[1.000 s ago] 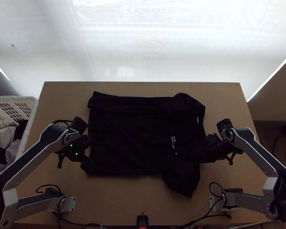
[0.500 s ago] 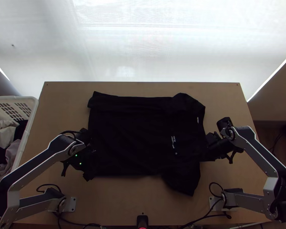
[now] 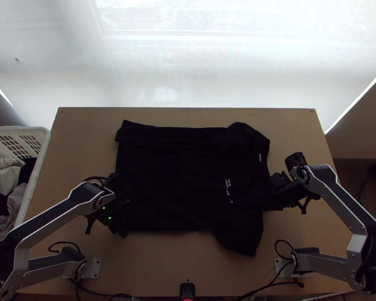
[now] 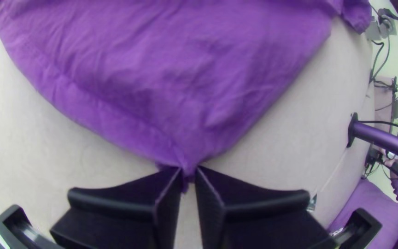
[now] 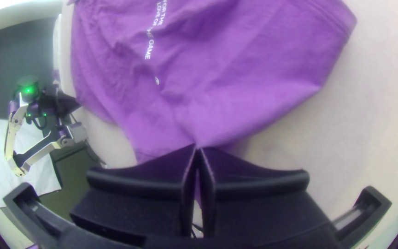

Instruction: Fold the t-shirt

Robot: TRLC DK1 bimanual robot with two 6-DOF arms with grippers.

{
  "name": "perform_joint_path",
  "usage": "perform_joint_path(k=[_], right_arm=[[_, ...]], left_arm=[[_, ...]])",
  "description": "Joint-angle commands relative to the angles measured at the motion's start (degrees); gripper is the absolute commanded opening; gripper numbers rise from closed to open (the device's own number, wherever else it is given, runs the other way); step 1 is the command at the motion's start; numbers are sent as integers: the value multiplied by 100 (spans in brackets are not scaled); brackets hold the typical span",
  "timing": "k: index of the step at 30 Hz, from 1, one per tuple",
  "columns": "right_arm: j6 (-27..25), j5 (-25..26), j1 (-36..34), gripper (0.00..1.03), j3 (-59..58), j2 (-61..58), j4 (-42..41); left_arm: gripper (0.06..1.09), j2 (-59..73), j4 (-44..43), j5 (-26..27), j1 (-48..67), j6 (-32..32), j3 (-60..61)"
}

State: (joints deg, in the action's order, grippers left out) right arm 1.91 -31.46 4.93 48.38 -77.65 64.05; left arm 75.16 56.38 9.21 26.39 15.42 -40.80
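1. The t-shirt (image 3: 188,175) lies across the middle of the tabletop (image 3: 178,263), mostly spread, with its far side nearer the tabletop's far edge and one sleeve (image 3: 243,241) pointing toward the near edge.
2. Its hem end is toward the tabletop's left edge and its collar end toward the right edge; small white print (image 3: 228,186) shows on the cloth near the collar end.
3. The left gripper (image 3: 117,213) is at the near-left corner of the t-shirt. In the left wrist view its fingers (image 4: 120,198) are clamped on that corner, the cloth narrowing to a point between the tips.
4. The right gripper (image 3: 274,199) is at the t-shirt's right end, beside the near sleeve. In the right wrist view its fingers (image 5: 254,182) are pressed together on a pinch of cloth, with creases running from the tips.
5. A white basket (image 3: 31,188) with clothes (image 3: 5,178) in it stands beside the tabletop's left edge.
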Motion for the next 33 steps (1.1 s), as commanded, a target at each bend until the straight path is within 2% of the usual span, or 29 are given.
perform_joint_path(k=[1, 5, 10, 12, 16, 20, 25, 28, 33], right_arm=[[-7, 9, 8, 3, 22, 101, 64], [-139, 0, -71, 3, 40, 461, 134], [-622, -35, -273, 3, 163, 839, 547], [-763, -70, -370, 3, 189, 874, 723], [-815, -290, -590, 3, 374, 962, 819], [-745, -378, -651, 3, 1033, 1067, 837], [-244, -255, -633, 3, 1815, 1190, 239], [2, -176, -625, 3, 2290, 1164, 20], [81, -158, -625, 3, 3134, 751, -59]], left_arm=[[10, -18, -321, 19, 50, -136, 37], [10, -203, -285, 98, -627, -232, -605], [10, -845, 5, 1302, -1488, -514, -1519], [9, -1020, -4, 1452, -1602, -733, -1651], [9, -1056, -154, 1461, -1620, -1199, -1668], [9, -1029, -303, 1461, -1637, -1577, -1897], [9, -950, -971, 1452, -1734, -2245, -2055], [9, -739, -1068, 1452, -1962, -2553, -2240], [9, -326, -1446, 1399, -2463, -3080, -2732]])
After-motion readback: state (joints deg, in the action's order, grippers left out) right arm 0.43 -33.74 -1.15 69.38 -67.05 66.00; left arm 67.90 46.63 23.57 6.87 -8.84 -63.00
